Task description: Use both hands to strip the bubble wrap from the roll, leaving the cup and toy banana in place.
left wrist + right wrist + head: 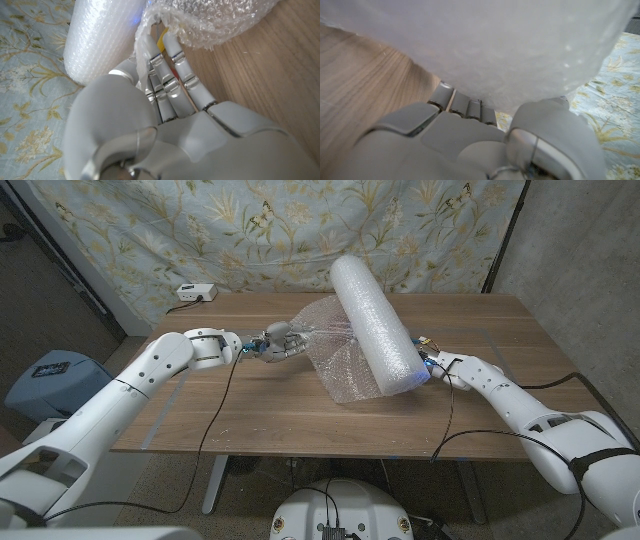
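Observation:
The thick bubble wrap roll (372,325) slants across the table's middle right, its far end raised toward the curtain. At the roll's near end (520,50) my right hand (433,368) grips it, fingers (462,105) curled around its underside. A loose sheet of bubble wrap (325,355) hangs from the roll toward the left. My left hand (276,341) pinches that sheet's edge (165,15) in its fingers (172,65). A small yellow patch (161,41) shows past those fingers; I cannot tell what it is.
A white box (195,292) with a cable sits at the table's back left corner. A floral curtain (250,230) hangs behind the wooden table (260,410). Black cables trail from both wrists over the front edge. A blue seat (50,375) stands off the left side.

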Controlling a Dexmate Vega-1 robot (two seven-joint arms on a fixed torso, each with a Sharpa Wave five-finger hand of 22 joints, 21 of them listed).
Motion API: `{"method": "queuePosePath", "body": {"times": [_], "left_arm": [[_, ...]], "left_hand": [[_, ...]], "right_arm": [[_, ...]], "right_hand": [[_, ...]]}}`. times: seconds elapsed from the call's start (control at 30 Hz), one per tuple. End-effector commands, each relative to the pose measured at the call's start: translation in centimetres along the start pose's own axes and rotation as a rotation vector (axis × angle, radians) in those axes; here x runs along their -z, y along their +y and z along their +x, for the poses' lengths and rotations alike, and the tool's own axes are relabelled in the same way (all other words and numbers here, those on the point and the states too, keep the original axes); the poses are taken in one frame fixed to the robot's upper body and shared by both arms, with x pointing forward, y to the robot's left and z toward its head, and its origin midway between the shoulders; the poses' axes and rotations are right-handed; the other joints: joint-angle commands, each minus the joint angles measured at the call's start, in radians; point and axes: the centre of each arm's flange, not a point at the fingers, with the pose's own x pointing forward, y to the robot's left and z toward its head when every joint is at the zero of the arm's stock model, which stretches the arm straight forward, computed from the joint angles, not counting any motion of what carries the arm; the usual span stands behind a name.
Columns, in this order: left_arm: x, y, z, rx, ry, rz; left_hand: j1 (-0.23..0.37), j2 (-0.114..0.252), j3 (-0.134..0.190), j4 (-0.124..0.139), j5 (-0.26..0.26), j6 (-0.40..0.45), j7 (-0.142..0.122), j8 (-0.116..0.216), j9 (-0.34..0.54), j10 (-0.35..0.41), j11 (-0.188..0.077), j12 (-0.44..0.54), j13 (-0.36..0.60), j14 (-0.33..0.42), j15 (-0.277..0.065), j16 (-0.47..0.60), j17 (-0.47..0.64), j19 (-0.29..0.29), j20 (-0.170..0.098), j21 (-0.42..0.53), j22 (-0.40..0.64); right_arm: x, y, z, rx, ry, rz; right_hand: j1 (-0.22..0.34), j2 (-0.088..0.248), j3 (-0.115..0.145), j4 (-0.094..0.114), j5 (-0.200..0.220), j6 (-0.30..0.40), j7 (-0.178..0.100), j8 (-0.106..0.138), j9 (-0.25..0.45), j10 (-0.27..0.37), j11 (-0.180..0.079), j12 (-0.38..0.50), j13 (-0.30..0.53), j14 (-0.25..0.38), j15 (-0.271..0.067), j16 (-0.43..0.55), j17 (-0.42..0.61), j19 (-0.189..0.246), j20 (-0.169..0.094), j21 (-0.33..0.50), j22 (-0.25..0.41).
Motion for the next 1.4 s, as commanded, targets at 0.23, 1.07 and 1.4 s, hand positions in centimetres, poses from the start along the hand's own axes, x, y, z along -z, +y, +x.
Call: {"method": "queuePosePath", "body": {"times": [0.23,1.07,1.4], "left_arm": [[0.6,0.5,-0.9,0.000,0.003,-0.025],[0.7,0.5,-1.9,-0.008,0.016,-0.031],[0.6,0.7,-1.8,-0.003,0.024,-0.038]], "left_hand": [[0.003,-0.011,0.008,-0.003,0.004,0.012,0.005,0.003,0.000,0.031,-0.028,-0.004,0.020,0.010,0.003,-0.004,0.004,-0.009,0.002,0.017,0.000],[0.002,-0.012,0.009,-0.003,0.004,0.013,0.005,0.000,0.002,0.035,-0.028,-0.010,0.025,0.013,0.003,-0.009,0.006,-0.015,0.000,0.037,-0.002],[0.002,-0.012,0.010,-0.003,0.004,0.016,0.006,0.000,0.002,0.035,-0.027,-0.013,0.028,0.014,0.003,-0.009,0.008,-0.018,0.000,0.046,-0.003]], "right_arm": [[0.2,0.2,-0.5,0.024,0.059,0.016],[0.6,0.2,-1.4,0.029,0.069,0.034],[0.8,0.3,-1.5,0.035,0.081,0.059]], "right_hand": [[-0.017,0.000,0.002,0.003,0.012,-0.013,0.013,-0.002,-0.002,0.001,0.009,-0.006,0.006,-0.005,0.002,0.009,-0.008,0.007,0.008,-0.008,0.003],[-0.038,-0.001,0.000,0.005,0.021,-0.032,0.018,-0.003,-0.007,-0.016,0.022,-0.024,0.011,-0.019,0.019,0.015,-0.022,0.006,0.021,-0.016,0.003],[-0.054,-0.003,-0.001,0.007,0.026,-0.049,0.032,-0.005,-0.010,-0.025,0.042,-0.034,0.014,-0.026,0.031,0.019,-0.026,0.009,0.029,-0.020,0.003]]}}
